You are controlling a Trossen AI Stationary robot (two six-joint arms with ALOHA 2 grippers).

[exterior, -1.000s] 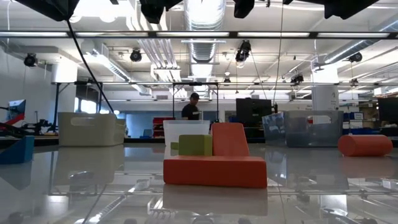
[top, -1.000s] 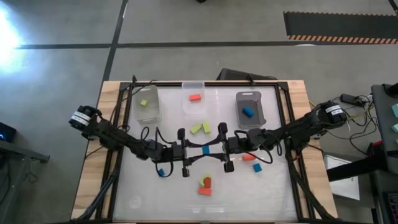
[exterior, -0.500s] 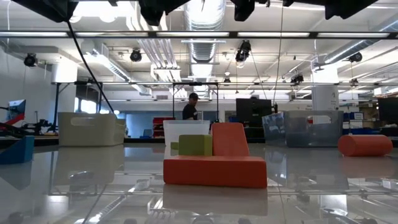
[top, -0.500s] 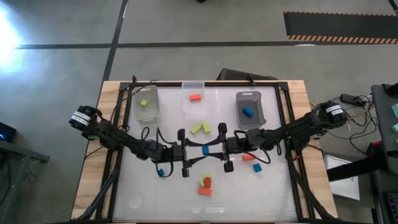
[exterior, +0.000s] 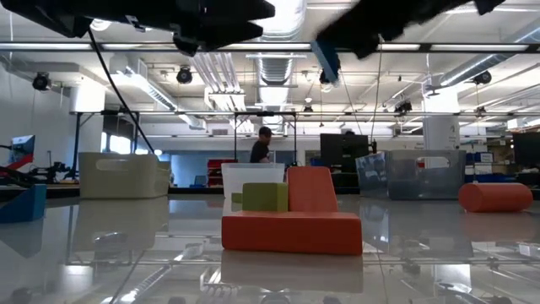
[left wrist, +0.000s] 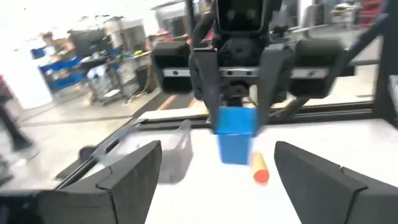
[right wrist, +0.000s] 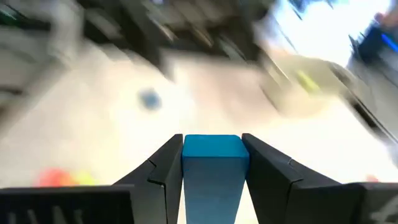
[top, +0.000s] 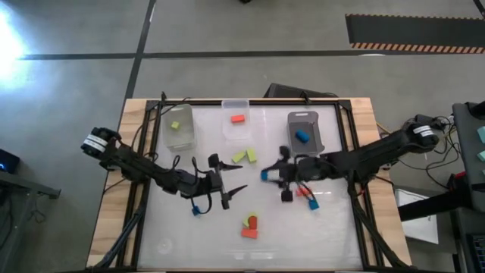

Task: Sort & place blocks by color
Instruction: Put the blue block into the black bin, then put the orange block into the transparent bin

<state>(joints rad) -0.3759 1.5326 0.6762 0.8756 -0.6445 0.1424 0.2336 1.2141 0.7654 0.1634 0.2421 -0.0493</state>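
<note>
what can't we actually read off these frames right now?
- Right wrist view: motion blur smears everything beyond the right claw and its blue block; the bins are unreadable.
- High view: the blue block in the right claw is too small to tell its shape.
- Low view: the orange-red bar and lime block hide what lies behind them.

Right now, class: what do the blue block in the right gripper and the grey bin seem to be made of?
The blue block, clamped in the right gripper: probably painted wood or hard plastic, going by its even solid colour, flat faces and crisp edges; the views leave this open.
The grey bin: probably moulded plastic, with thin walls and rounded corners.
</note>
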